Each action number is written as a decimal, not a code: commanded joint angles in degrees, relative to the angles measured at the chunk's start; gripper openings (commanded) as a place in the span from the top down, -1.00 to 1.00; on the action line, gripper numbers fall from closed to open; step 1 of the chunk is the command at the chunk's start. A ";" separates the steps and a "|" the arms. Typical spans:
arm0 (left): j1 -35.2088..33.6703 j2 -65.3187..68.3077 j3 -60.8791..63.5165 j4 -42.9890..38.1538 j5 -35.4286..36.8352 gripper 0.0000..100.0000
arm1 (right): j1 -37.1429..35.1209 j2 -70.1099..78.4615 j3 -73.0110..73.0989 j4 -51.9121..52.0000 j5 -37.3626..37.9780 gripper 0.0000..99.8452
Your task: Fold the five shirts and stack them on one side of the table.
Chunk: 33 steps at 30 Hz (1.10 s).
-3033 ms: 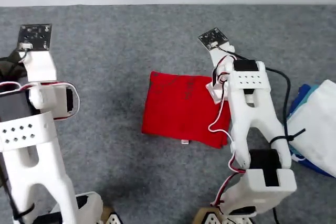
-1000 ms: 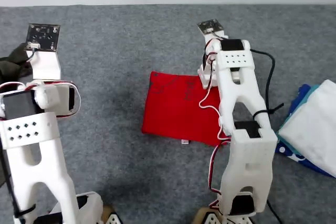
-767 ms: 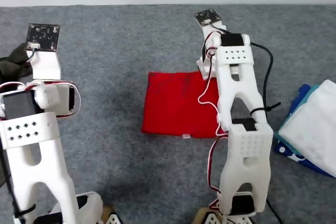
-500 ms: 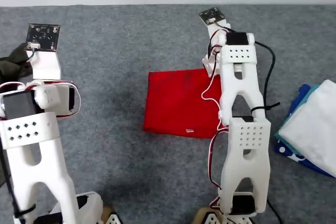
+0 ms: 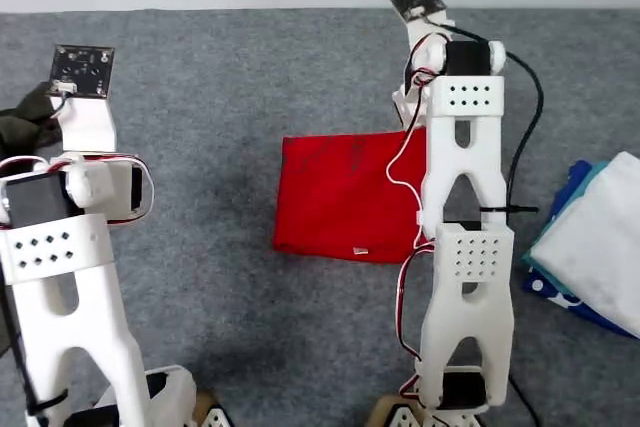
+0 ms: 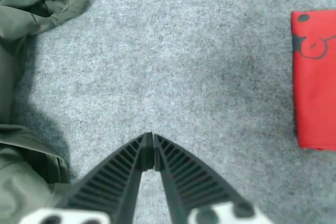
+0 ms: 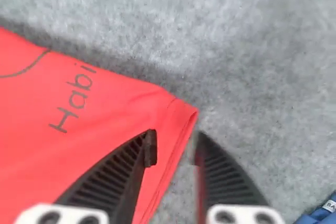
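Although the right gripper [image 7: 175,139] stands with its fingers [image 7: 128,169] a narrow gap apart, nothing is held between them. One finger lies over the red shirt [image 7: 52,145] and the other over the bare grey table cover [image 7: 252,51], so the shirt's folded right edge, close to its far right corner, runs through the gap. That stance is judged to suit either a pinch on the edge or a nudge to square it; contact with the cloth cannot be confirmed. Outward from there, the red shirt lies flat as a folded rectangle in the middle of the table, with the right arm [image 5: 460,197] stretched over its right margin. Further right, apart from it, a pile of folded shirts [image 5: 600,247] sits at the table's right edge, a white one on top and blue beneath. This is judged to be the stacking side, and the red shirt is not yet on it. The left gripper [image 6: 153,153] is closed, its tips pressed together on nothing, and hovers over bare table cover to the left of the red shirt. Its position is judged idle, parked between the work in hand and the crumpled olive shirt [image 6: 31,3] at the left edge, which is unfolded and apparently next in line.
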 commanded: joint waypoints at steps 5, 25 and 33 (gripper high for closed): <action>-0.35 -1.67 -0.40 -1.14 -0.53 0.99 | -4.88 -14.90 23.56 2.51 -0.88 0.98; -0.35 -1.67 -0.31 -0.88 -0.18 0.99 | -6.64 -27.21 53.80 -0.40 -1.14 0.98; -0.44 -1.76 -1.80 4.31 -0.09 0.99 | -6.55 -38.64 54.15 1.54 -1.14 0.84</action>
